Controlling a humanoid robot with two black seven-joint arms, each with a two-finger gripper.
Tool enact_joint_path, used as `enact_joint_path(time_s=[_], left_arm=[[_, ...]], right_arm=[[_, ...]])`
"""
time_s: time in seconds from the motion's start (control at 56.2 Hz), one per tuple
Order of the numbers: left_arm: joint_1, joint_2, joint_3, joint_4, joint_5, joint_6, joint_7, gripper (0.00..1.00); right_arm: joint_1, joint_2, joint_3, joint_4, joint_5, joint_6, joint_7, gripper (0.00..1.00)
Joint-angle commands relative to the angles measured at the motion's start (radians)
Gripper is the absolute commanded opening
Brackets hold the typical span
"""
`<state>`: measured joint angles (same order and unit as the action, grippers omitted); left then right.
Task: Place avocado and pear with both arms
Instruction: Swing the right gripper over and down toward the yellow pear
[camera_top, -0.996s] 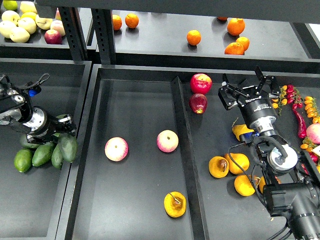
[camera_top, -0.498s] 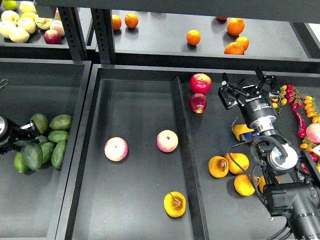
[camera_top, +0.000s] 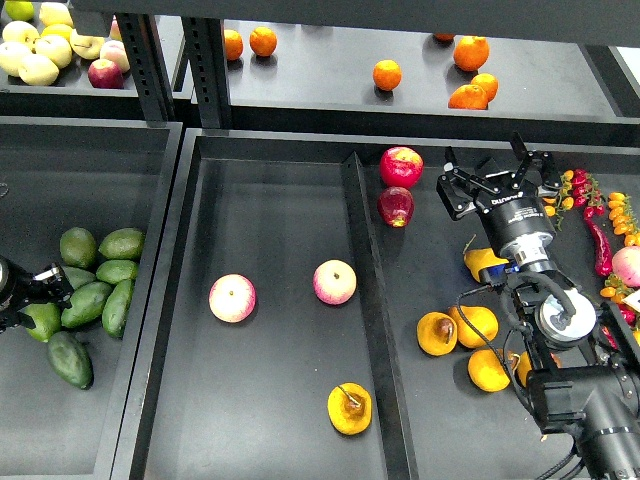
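Note:
The dark green avocado (camera_top: 70, 359) lies alone on the floor of the left tray (camera_top: 100, 430), just below a heap of lighter avocados (camera_top: 100, 272). My left gripper (camera_top: 32, 298) sits at the left edge just above it, apart from it, open and empty. The yellow-orange pear (camera_top: 350, 408), with a brown blotch by its stem, lies in the middle tray (camera_top: 280, 200) near the front right. My right gripper (camera_top: 495, 172) hovers open and empty over the right tray, far from the pear.
Two pink-yellow apples (camera_top: 232, 298) (camera_top: 335, 282) lie in the middle tray. Two red apples (camera_top: 401, 167), several more pears (camera_top: 475, 325), chillies (camera_top: 600, 240) and small tomatoes lie in the right tray. Oranges (camera_top: 387, 74) and pale apples (camera_top: 40, 45) lie on the back shelf.
My left gripper let go of the dark avocado, which now lies lower in the left tray. The gripper drew back toward the left edge. The right arm has not moved.

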<state>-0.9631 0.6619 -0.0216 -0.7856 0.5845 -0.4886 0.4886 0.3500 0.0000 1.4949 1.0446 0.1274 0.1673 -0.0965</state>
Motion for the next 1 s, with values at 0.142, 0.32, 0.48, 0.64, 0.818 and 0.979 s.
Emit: enact_joint_path(time_s=[0.142, 0.32, 0.48, 0.64, 0.818, 0.979], left_arm=[[0.004, -0.019, -0.020, 0.017, -0.002, 0.000, 0.000, 1.00], [0.007, -0.028, -0.020, 0.017, -0.009, 0.000, 0.000, 1.00], [0.007, -0.038, -0.021, 0.017, -0.011, 0.000, 0.000, 1.00], [0.006, -0.051, -0.037, 0.019, -0.009, 0.000, 0.000, 1.00], [0.007, -0.070, -0.058, 0.019, -0.009, 0.000, 0.000, 1.00], [0.009, -0.090, -0.066, 0.019, -0.009, 0.000, 0.000, 1.00]], right_arm=[[0.009, 0.000, -0.004, -0.038, -0.003, -0.002, 0.001, 1.00], [0.030, 0.000, -0.041, -0.035, -0.006, -0.002, 0.003, 1.00], [0.070, 0.000, -0.047, -0.040, -0.008, -0.026, 0.004, 1.00], [0.121, -0.023, -0.149, -0.035, -0.005, -0.068, 0.001, 1.00], [0.248, -0.270, -0.608, 0.025, 0.000, -0.016, -0.043, 1.00], [0.323, -0.316, -0.814, 0.026, -0.003, 0.014, -0.078, 1.00]])
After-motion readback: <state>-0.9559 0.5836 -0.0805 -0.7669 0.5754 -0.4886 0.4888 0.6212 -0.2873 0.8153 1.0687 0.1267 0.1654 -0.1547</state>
